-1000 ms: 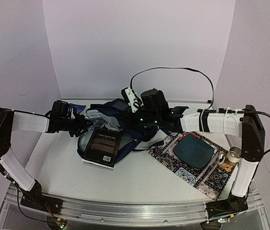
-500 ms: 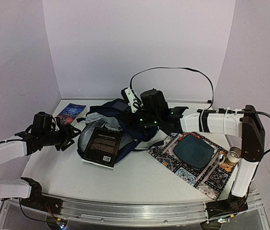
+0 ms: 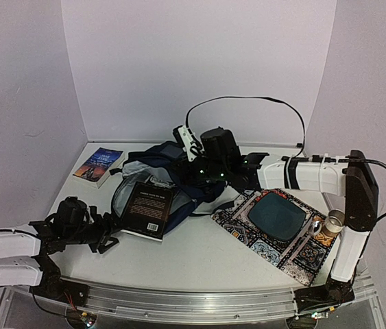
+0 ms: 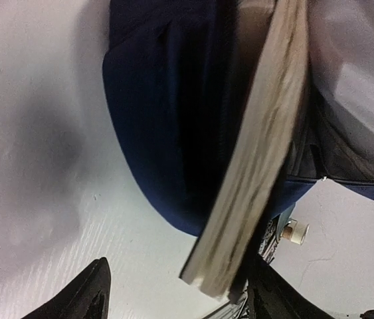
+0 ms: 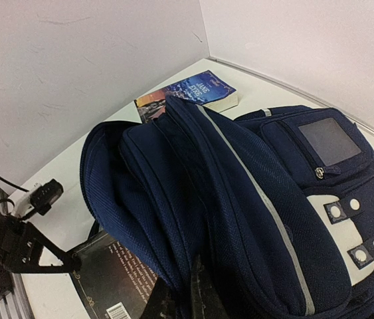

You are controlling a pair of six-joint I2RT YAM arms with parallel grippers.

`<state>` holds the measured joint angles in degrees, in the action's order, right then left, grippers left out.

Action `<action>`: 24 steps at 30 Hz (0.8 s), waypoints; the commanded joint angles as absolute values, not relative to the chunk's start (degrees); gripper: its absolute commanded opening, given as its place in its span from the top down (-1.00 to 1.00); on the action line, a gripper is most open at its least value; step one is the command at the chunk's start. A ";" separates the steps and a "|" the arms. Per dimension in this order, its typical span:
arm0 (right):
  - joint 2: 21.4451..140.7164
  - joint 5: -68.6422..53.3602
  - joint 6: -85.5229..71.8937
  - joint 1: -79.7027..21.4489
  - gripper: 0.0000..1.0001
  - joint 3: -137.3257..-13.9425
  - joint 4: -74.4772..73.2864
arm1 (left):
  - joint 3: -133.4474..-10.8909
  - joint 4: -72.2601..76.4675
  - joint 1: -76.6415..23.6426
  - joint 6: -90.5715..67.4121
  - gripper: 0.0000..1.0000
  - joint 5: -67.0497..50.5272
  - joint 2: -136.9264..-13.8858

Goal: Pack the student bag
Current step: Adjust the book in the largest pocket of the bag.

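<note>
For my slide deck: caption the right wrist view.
The right gripper pinches the student bag open above a black book; a blue paperback lies behind.

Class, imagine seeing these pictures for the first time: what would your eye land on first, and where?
The dark navy student bag sits mid-table, its fabric pinched in the shut right gripper. A black book pokes out of its opening towards the near edge. A patterned mat lies to the right, a blue paperback at the far left.

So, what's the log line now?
left claw: open; right claw: shut on dark navy fabric backpack; black rectangular book: sticking out
</note>
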<state>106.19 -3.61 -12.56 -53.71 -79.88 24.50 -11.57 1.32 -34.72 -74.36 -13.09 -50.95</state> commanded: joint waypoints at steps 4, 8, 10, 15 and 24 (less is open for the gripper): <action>104.77 -5.11 -13.43 -54.36 1.00 -84.87 35.07 | -12.00 20.41 -39.23 -82.47 -0.29 -9.73 -57.22; 104.65 -5.19 -13.43 -54.42 1.00 -84.79 35.10 | -12.31 22.37 -39.35 -83.96 -0.03 -7.69 -56.44; 104.53 -5.22 -13.36 -54.40 1.00 -84.68 35.08 | -12.11 23.02 -39.37 -84.87 0.21 -6.44 -55.54; 104.42 -5.80 -13.39 -54.41 1.00 -84.49 35.07 | -13.10 23.66 -39.37 -85.39 0.65 -3.83 -54.95; 103.85 -8.17 -13.21 -54.42 1.00 -83.60 35.07 | -17.50 26.78 -39.24 -84.72 0.99 1.88 -59.96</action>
<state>106.21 -3.95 -12.71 -53.71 -79.88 24.86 -13.02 20.54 -39.24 -85.09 -3.77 -58.56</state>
